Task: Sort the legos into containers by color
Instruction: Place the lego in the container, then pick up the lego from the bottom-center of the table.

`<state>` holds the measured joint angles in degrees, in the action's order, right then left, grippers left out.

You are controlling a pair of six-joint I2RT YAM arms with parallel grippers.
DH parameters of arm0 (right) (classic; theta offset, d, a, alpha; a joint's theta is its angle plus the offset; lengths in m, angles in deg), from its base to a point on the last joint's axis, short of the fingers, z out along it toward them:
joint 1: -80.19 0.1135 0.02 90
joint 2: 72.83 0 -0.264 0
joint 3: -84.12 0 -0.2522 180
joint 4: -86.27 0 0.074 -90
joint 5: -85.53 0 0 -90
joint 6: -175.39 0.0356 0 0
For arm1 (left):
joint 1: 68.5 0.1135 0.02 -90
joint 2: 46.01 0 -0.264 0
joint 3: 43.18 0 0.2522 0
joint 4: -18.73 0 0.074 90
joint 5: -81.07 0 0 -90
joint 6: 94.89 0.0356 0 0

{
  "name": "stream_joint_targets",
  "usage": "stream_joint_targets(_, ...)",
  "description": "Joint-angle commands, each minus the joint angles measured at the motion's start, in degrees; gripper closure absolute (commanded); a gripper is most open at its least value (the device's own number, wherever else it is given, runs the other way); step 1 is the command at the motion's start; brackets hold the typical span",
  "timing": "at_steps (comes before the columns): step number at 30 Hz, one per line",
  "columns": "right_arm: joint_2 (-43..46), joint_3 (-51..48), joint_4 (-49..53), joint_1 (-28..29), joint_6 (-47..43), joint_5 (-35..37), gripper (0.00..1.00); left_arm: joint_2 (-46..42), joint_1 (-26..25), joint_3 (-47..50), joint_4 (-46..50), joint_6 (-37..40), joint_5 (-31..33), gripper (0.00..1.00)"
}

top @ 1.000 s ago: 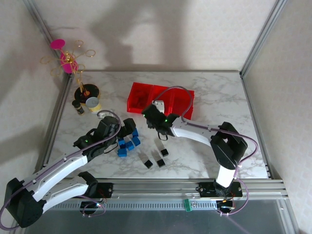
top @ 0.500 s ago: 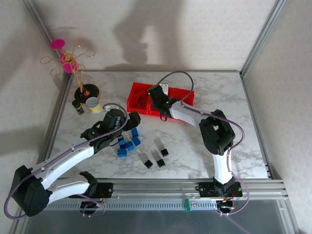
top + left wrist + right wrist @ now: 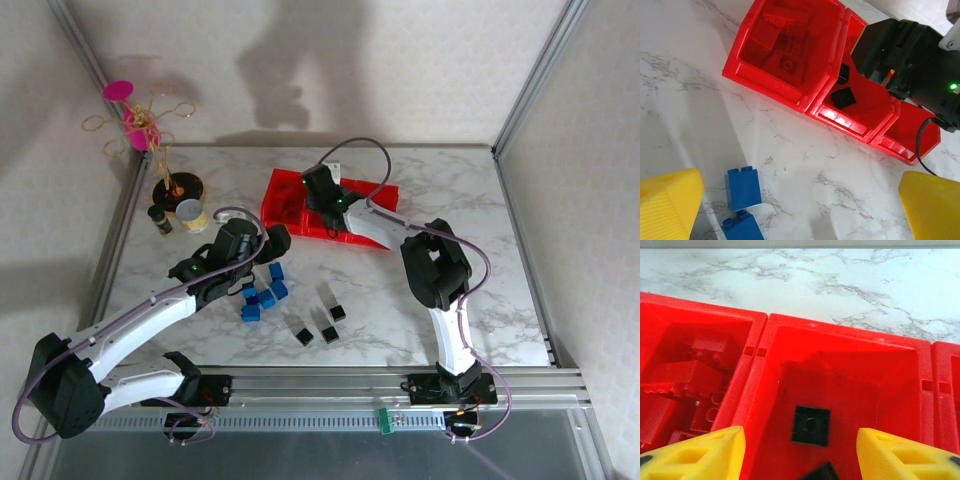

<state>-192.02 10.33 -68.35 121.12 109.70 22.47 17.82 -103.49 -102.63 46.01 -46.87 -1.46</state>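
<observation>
Nearest to the arm bases, three black legos lie on the marble table, close together but not touching. A little further and to the left is a small group of blue legos, packed against each other. The left gripper hangs over the far edge of this blue group. Its yellow fingers stand wide apart, with only the table between them, so it holds nothing. In its wrist view two blue bricks lie just beside the left finger. Further away, past a bare strip of marble, are the containers, three red bins joined in a row. The left bin holds red legos piled together. The middle bin has two black bricks on its floor, lying near each other. The right bin is mostly hidden behind the black body of the other arm, and I cannot tell what is inside it. The right gripper is above the middle bin and points down into it. Its yellow fingertips are parted, one on each side of the bin floor, and they grip nothing; the black bricks lie below, between them and apart from them. At the far left of the table, well apart from the bins, stand two small jars and a wire ornament with pink discs.
</observation>
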Motion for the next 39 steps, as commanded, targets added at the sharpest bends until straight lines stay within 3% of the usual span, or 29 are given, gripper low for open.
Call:
stream_joint_targets(1, 6.83, -3.24, -0.39, 1.57, -0.83, -0.78, 0.38, -1.98, 0.48, -1.25, 0.09, 1.08, 0.07, 0.00)
stream_joint_targets(12, 22.73, -22.52, 2.07, 5.42, 5.35, -6.40, 0.30, -6.70, -2.65, 3.65, 2.58, -0.26, -2.61, 0.00)
stream_joint_targets(22, 32.15, -36.63, 6.10, 10.06, 11.20, -7.24, 0.23, -11.44, -5.93, 8.45, 2.67, -3.07, -2.82, 0.00)
stream_joint_targets(30, 33.25, -41.05, 8.50, 15.69, 16.70, -6.94, 0.19, -13.63, -7.90, 11.09, 2.48, -5.61, -2.99, 0.01)
stream_joint_targets(39, 31.85, -45.79, 6.46, 18.16, 21.10, -9.62, 0.18, -15.49, -8.96, 13.34, 2.39, -7.87, -1.93, 0.00)
